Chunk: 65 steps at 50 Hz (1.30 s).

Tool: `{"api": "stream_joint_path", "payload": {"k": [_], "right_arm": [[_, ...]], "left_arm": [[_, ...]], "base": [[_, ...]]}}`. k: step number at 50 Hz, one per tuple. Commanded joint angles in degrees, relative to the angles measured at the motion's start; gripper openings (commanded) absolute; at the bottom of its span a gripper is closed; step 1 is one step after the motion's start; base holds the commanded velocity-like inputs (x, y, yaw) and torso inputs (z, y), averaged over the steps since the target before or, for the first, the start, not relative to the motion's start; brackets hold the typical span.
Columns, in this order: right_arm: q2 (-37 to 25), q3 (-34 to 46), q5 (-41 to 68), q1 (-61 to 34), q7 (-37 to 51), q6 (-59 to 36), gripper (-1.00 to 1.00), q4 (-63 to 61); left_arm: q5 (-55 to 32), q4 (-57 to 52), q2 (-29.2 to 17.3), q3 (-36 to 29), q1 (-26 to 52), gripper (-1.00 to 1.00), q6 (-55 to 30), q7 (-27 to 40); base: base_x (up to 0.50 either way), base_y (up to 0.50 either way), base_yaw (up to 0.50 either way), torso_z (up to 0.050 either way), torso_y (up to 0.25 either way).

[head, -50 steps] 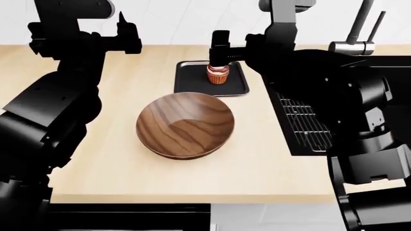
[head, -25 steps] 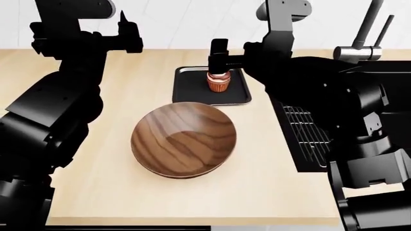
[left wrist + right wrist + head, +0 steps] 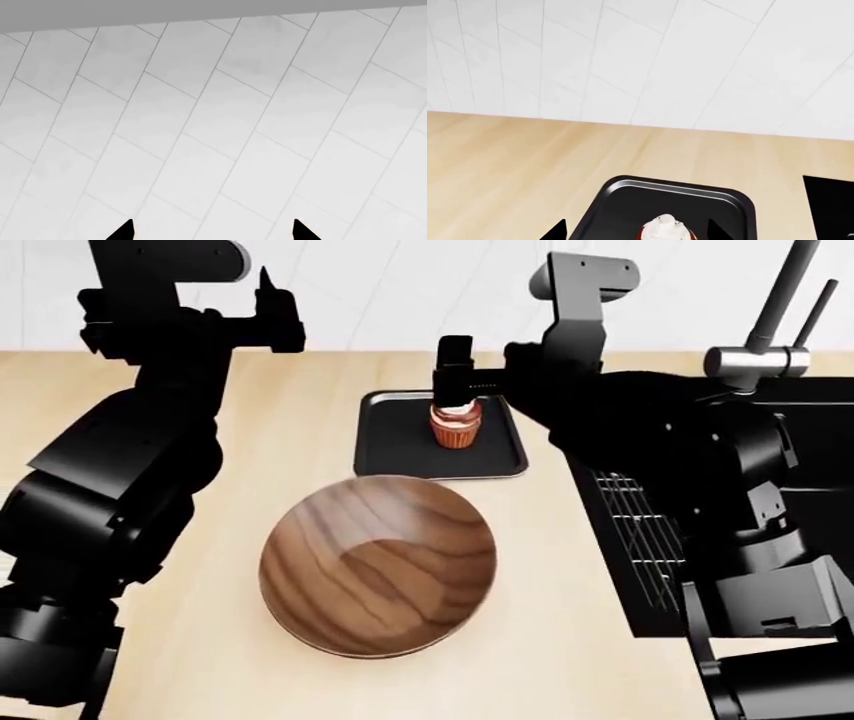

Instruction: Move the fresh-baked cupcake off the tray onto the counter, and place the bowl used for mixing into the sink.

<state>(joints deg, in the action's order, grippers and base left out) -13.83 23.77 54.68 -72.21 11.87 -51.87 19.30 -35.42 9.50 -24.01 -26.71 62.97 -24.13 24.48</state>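
Observation:
The cupcake (image 3: pixel 455 429), with an orange-red liner and white frosting, stands on the black tray (image 3: pixel 395 443) at the back of the beige counter (image 3: pixel 318 445). My right gripper (image 3: pixel 457 368) hangs just over it, open. In the right wrist view the cupcake (image 3: pixel 664 229) sits between the spread fingertips of that gripper (image 3: pixel 637 234), untouched, on the tray (image 3: pixel 620 202). The big brown wooden bowl (image 3: pixel 378 565) lies on the counter in front of the tray. My left gripper (image 3: pixel 267 312) is raised at the back left, open and empty, and in its wrist view (image 3: pixel 212 233) faces only wall tiles.
The black sink (image 3: pixel 787 440) lies to the right, with a wire rack (image 3: pixel 638 530) along its near-left side and a grey faucet (image 3: pixel 758 352) behind it. A white tiled wall runs along the back of the counter. My right arm reaches over the sink's left part.
The head view has shifted: the bowl, tray and sink now sit lower and look larger. My right gripper stays over the cupcake. The left arm holds its raised pose.

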Motion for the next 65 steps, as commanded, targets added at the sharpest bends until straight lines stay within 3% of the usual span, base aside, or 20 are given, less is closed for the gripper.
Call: {"api": "stream_joint_path", "payload": {"k": [1,47,65], "right_arm": [[-0.52,0.04,0.94,1.13,0.88,-1.06,1.0,-1.31],[-1.36,0.7,2.91,1.29,2.77,-3.05,1.0,-4.32],[4.23,3.89,-0.37,-6.82,-3.52,-1.97,1.0,16.76]], "left_arm": [[0.3,1.03,0.42,-0.19,-0.01,1.0,0.89,-0.41],[0.49,2.46,1.61,-0.69,1.02,1.0,2.12,-1.03],[0.79,4.15,2.02,-0.15,-0.31,1.0,4.52,-1.02]], "base": [[0.12,0.0,0.0,0.0,0.0],[0.07,0.0,0.0,0.0,0.0],[0.0,0.0,0.0,0.0,0.0]]}}
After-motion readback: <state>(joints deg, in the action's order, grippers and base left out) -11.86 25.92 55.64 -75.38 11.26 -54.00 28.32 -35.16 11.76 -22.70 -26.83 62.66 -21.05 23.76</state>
